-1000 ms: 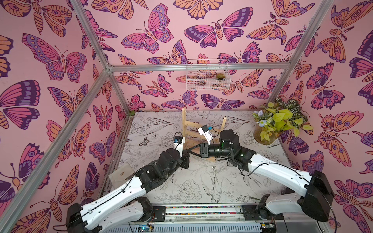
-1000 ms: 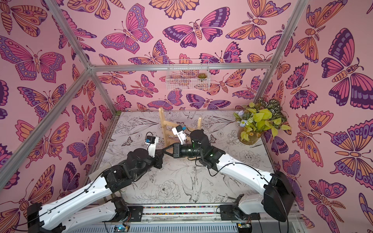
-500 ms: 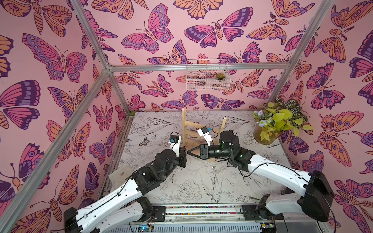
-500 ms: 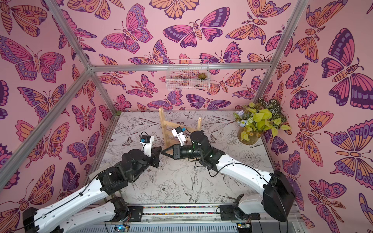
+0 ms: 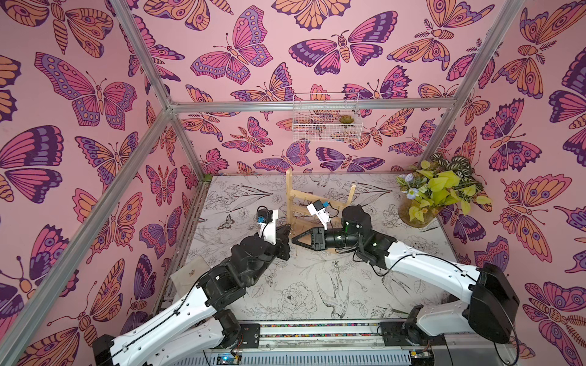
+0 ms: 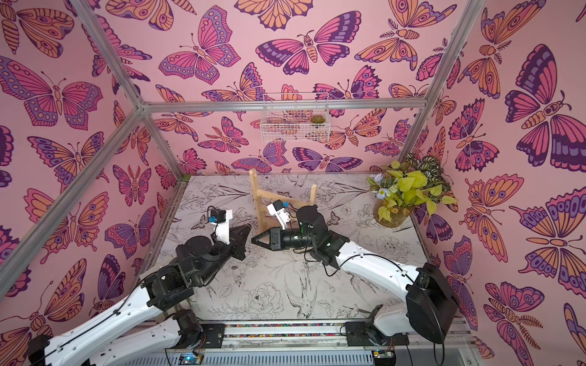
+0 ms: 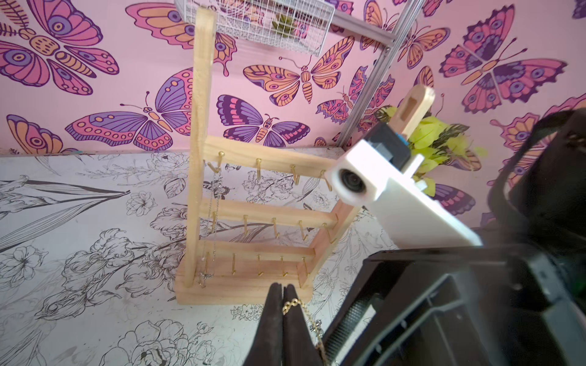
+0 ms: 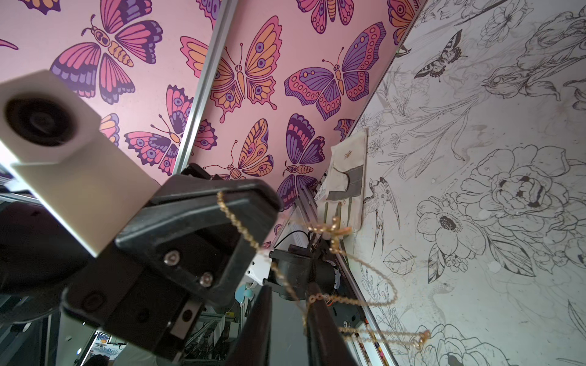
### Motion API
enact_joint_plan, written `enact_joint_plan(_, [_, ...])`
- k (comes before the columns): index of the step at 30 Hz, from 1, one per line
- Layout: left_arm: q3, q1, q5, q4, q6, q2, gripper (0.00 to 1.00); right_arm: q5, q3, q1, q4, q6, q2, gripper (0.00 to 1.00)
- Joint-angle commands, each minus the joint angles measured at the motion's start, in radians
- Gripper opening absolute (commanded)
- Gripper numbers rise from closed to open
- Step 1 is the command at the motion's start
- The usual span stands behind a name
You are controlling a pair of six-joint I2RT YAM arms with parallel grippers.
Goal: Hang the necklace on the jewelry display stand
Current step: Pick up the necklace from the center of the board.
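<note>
The jewelry display stand (image 5: pixel 318 202) (image 6: pixel 280 202) (image 7: pixel 253 218) is a pale wooden ladder rack standing at the back middle of the table. Just in front of its base my two grippers meet tip to tip. My left gripper (image 5: pixel 288 228) (image 6: pixel 249 227) (image 7: pixel 282 286) is shut on the necklace (image 7: pixel 296 303) (image 8: pixel 241 231), a fine gold chain. From that pinch the chain runs across to my right gripper (image 5: pixel 293 240) (image 6: pixel 252 240) (image 8: pixel 290 288). Its jaws stand apart, and the chain lies draped over one of its fingers (image 8: pixel 317 304) and loops down beyond it.
Another thin chain (image 7: pixel 211 215) hangs from a hook at the end of the stand's top crossbar. A white wire basket (image 5: pixel 326 126) hangs on the back wall. A potted plant (image 5: pixel 440 193) stands back right. A cloth pouch (image 5: pixel 190 272) (image 8: pixel 345 177) lies by the left wall.
The right jaws were shut and have parted. The left arm has drawn slightly to the left, still pinching the chain. The stand has not moved.
</note>
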Motion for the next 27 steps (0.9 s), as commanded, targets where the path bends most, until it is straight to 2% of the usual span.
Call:
enact_joint_plan(1, [0.012, -0.001, 0.009, 0.061, 0.024, -0.029, 0.00, -0.020, -0.005, 0.008, 0.034, -0.004, 0.004, 0.27])
enact_joint_plan(7, [0.032, -0.001, 0.051, 0.059, 0.027, -0.011, 0.00, -0.004, -0.016, 0.008, 0.066, -0.001, 0.003, 0.33])
enact_joint_plan(17, [0.041, -0.001, 0.082, 0.064, 0.065, -0.036, 0.00, 0.057, -0.051, -0.018, 0.046, -0.033, -0.061, 0.36])
enact_joint_plan(22, [0.038, -0.001, 0.085, 0.067, 0.066, -0.038, 0.00, 0.076, -0.058, -0.027, 0.028, -0.044, -0.088, 0.23])
enact_joint_plan(27, [0.032, -0.001, 0.084, 0.067, 0.065, -0.038, 0.00, 0.116, -0.061, -0.027, 0.007, -0.065, -0.115, 0.15])
